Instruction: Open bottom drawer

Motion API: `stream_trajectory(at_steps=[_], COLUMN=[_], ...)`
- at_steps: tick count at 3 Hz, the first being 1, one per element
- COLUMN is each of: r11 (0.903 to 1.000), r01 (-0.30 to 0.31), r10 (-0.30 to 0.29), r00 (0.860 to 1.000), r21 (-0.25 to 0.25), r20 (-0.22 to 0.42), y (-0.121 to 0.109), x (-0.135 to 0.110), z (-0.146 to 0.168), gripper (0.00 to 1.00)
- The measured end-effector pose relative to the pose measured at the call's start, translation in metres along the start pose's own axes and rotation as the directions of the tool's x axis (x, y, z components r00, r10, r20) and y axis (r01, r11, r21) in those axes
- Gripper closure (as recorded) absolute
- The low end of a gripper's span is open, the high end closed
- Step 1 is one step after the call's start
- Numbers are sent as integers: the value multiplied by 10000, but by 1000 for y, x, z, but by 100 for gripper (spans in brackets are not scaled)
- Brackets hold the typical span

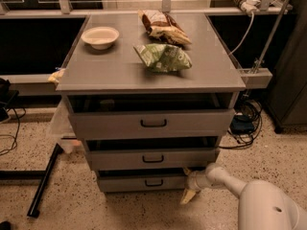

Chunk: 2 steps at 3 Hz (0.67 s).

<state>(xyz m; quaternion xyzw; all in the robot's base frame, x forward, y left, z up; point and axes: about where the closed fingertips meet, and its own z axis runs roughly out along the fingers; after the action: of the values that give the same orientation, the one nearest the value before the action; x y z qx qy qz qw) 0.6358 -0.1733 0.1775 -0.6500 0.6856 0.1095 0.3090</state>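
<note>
Claw (188, 184), tips apparently spread, sits at the right end of the bottom drawer (122, 183); its handle (153, 182) lies horizontal, just leftward toward the front's centre.

No legible text anywhere; hand (188, 186) low beside the bottom drawer (124, 183).

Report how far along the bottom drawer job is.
Done: the tool sits low at the right end of the bottom drawer, against its front. In hand: it appears to be working that edge, not the small black handle. Left: the pull itself. The drawer shows only a thin dark gap above its front, so it looks barely out, if at all.
</note>
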Motion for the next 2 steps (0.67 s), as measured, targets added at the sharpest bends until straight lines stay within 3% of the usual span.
stream_trajectory(at_steps=[1, 2], r11=[10000, 9995], r01=[4, -3], r10=[-4, -2], r00=[10000, 9998], r21=[18, -324], r20=[-23, -175], y=[-2, 4], x=[1, -2], z=[0, 1], gripper=[0, 0])
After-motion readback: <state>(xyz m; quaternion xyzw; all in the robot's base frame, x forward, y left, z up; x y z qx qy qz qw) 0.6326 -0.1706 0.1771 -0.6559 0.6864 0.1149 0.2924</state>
